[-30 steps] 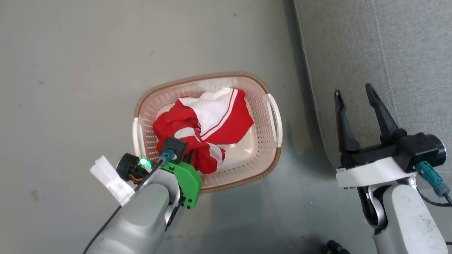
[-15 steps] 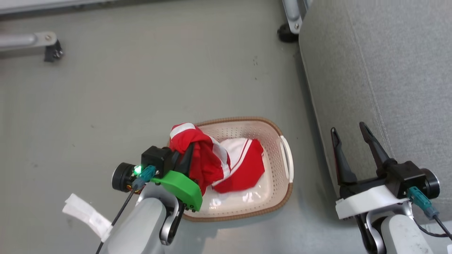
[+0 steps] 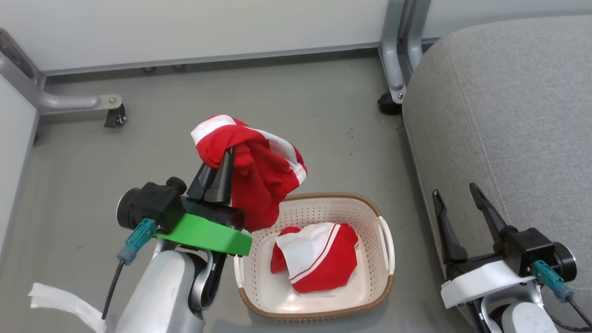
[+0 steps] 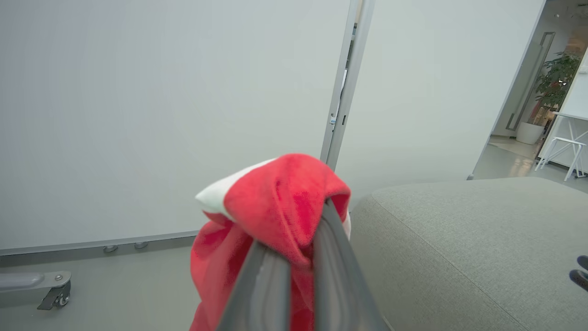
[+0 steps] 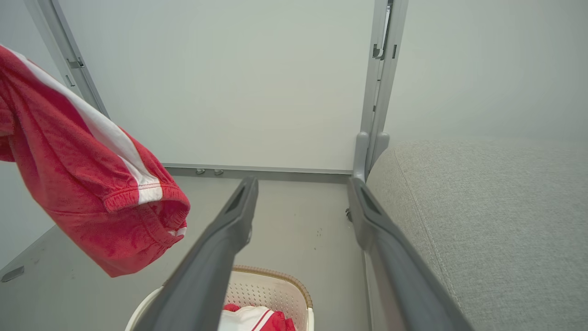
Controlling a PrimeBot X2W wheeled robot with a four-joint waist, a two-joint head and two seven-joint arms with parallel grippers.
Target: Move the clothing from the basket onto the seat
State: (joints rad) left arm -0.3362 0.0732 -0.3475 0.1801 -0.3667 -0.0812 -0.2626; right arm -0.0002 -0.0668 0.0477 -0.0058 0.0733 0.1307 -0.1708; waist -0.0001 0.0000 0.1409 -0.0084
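My left gripper is shut on a red garment with white panels, held in the air above and left of the basket. The same garment drapes over the closed fingers in the left wrist view and hangs at the left of the right wrist view. A second red-and-white garment lies crumpled inside the cream basket with its brown rim. The grey seat fills the right side. My right gripper stands open and empty at the seat's near edge.
White wall panels stand behind, with grey metal feet on castors at the far left and beside the seat's far corner. A white strip trails from the left arm. Grey floor surrounds the basket.
The left gripper has lifted one garment out of the basket and raised it clear. The head camera has tilted up, so the wall has come into view. The right gripper has stayed open.
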